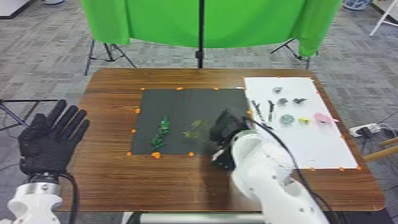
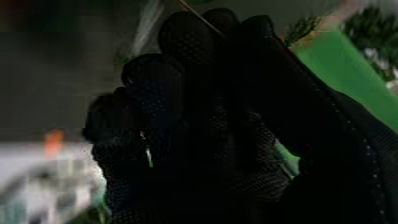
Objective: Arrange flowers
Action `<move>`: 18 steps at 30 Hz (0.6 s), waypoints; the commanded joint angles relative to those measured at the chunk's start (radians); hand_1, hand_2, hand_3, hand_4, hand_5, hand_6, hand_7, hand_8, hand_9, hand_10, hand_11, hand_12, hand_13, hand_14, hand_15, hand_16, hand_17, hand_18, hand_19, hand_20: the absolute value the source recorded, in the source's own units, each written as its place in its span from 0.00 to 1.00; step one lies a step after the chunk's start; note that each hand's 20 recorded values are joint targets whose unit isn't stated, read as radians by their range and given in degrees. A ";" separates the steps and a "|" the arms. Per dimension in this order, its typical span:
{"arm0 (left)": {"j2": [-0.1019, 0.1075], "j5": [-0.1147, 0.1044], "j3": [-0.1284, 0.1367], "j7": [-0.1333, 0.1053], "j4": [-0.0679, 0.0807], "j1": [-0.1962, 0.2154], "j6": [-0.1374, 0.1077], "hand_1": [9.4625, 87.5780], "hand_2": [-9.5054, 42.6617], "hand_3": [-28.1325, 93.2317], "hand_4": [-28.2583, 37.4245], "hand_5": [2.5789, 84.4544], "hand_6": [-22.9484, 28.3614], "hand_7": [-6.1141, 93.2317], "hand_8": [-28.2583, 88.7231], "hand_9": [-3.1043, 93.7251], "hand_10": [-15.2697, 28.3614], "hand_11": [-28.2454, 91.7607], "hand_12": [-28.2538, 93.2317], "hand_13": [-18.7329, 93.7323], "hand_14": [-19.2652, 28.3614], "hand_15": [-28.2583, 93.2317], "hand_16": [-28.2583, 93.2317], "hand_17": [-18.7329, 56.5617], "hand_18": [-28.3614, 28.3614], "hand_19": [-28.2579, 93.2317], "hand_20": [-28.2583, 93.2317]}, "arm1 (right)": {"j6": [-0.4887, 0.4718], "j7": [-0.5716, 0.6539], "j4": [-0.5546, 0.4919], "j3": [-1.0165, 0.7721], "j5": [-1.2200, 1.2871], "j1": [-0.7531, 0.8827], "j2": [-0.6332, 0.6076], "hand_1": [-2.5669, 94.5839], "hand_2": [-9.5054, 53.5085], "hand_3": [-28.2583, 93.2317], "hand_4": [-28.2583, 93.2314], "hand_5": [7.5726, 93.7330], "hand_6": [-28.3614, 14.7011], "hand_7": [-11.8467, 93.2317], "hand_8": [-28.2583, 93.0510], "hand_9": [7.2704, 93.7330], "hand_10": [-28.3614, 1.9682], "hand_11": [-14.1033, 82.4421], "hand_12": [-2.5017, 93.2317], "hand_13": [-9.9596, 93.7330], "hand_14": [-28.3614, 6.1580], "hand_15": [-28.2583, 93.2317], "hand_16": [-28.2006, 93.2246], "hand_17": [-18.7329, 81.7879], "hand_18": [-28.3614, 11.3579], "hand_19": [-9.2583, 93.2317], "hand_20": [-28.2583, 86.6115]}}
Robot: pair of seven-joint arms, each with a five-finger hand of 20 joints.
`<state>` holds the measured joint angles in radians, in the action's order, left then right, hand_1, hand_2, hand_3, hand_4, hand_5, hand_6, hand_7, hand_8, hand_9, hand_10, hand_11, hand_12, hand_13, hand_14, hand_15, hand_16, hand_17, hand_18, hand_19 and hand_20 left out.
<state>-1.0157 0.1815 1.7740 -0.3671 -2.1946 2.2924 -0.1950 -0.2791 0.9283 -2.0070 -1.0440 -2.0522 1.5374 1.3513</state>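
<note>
My left hand (image 1: 53, 136) is open beside the table's left edge, palm and fingers flat. My right hand (image 1: 227, 131) is over the right part of the black mat (image 1: 178, 102). In the right wrist view, thumb and fingertips of my right hand (image 2: 191, 107) meet around a thin stem (image 2: 202, 19). A pale green sprig (image 1: 193, 129) shows just left of that hand. Farther left, a dark green leafy stem (image 1: 162, 133) lies on the mat. On the white sheet (image 1: 311, 150) are a pink flower (image 1: 323, 118), a yellow one (image 1: 304, 120) and a teal one (image 1: 287, 119).
Dark twigs (image 1: 270, 110) and small grey-green pieces (image 1: 299, 100) also lie on the white sheet. Orange markers (image 1: 156, 155) line the mat and sheet edges. Brown wood (image 1: 111, 125) surrounds both. A green cloth (image 1: 160, 25) hangs on stands behind the table.
</note>
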 commanded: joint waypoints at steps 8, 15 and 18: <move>0.043 -0.021 -0.019 0.020 0.004 -0.012 -0.022 0.23 0.36 0.88 0.00 0.50 0.59 0.14 0.17 0.43 0.66 0.35 0.31 0.45 0.67 0.36 0.22 0.19 0.72 0.46 0.33 | 0.228 0.116 0.143 0.102 0.009 -0.069 0.136 0.57 0.00 0.86 0.07 0.79 0.55 0.44 0.37 0.88 0.48 0.42 0.47 0.84 0.48 0.74 0.45 0.67 0.10 1.00 0.65; 0.056 -0.023 -0.028 0.033 0.008 -0.029 -0.031 0.23 0.36 0.88 0.00 0.50 0.59 0.14 0.17 0.43 0.65 0.35 0.31 0.45 0.67 0.36 0.22 0.19 0.72 0.46 0.33 | 0.244 0.124 0.171 0.113 -0.006 -0.072 0.171 0.57 0.00 0.86 0.07 0.79 0.55 0.44 0.36 0.88 0.49 0.42 0.47 0.86 0.51 0.73 0.46 0.69 0.11 1.00 0.66; 0.055 -0.025 -0.031 0.033 0.008 -0.031 -0.034 0.23 0.36 0.88 0.00 0.51 0.59 0.14 0.17 0.43 0.65 0.35 0.31 0.45 0.67 0.36 0.22 0.19 0.72 0.46 0.33 | 0.230 0.124 0.166 0.116 0.000 -0.064 0.174 0.57 0.00 0.86 0.07 0.78 0.54 0.43 0.36 0.88 0.47 0.42 0.46 0.86 0.50 0.72 0.46 0.69 0.11 1.00 0.67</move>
<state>-0.9669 0.1652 1.7515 -0.3517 -2.1933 2.2698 -0.2139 -0.0213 1.0458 -1.8395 -0.9454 -2.0482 1.4662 1.4980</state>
